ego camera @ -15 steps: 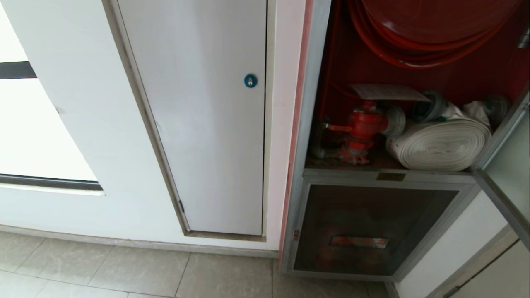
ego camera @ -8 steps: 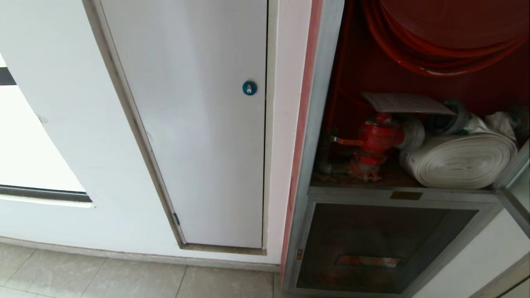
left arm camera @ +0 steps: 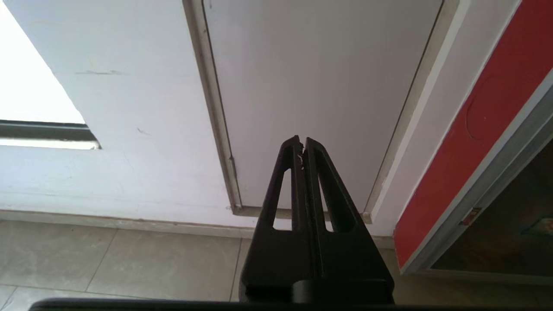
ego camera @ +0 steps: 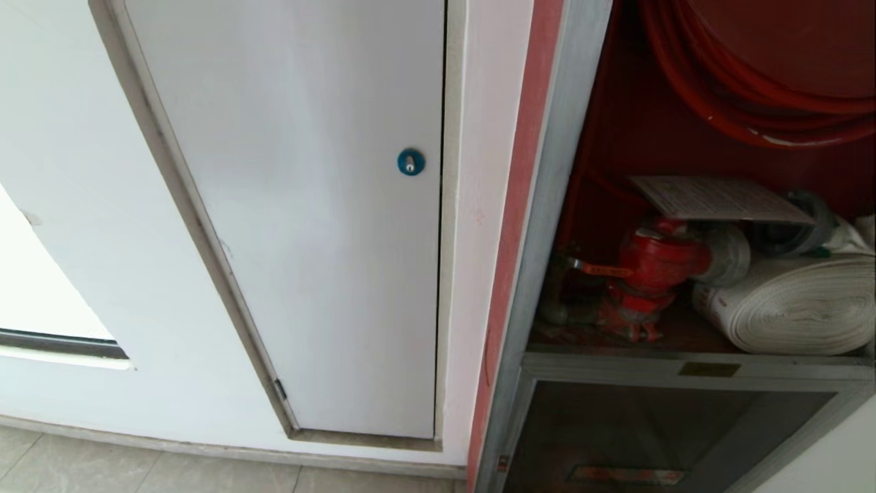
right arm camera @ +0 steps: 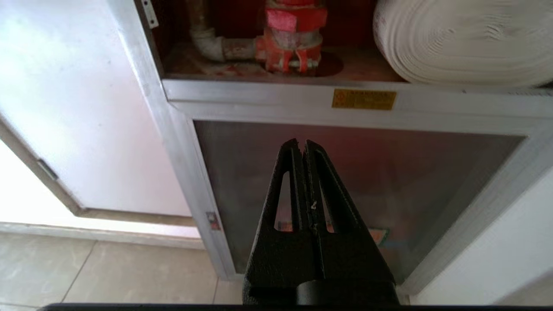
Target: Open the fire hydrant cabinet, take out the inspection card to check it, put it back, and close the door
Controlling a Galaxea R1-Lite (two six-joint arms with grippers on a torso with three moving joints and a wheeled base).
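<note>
1. Head view: the fire hydrant cabinet (ego camera: 540,226) stands open at the right, its red inside showing. The door itself is out of sight.
2. The inspection card (ego camera: 718,198) lies flat, slightly tilted, on top of the red valve (ego camera: 653,263) and a hose fitting, just above the rolled white hose (ego camera: 797,305).
3. Handling, as I judge it: the card looks thin, light and bendy, easily creased or slid off its perch. Its near edge overhangs the valve, so that free edge seems the best place to pinch.
4. Left gripper (left arm camera: 301,144) has its jaws pressed together, empty, pointing at the white panel (ego camera: 301,205) with the blue lock (ego camera: 410,161).
5. Right gripper (right arm camera: 302,147) also has its jaws together, empty, facing the lower glass door (right arm camera: 354,185) beneath the crossbar with the brass plate (right arm camera: 363,99).
6. Room: open space lies above the card, below the red hose reel (ego camera: 766,82). The metal frame at left and the crossbar below are hard edges to clear.
</note>
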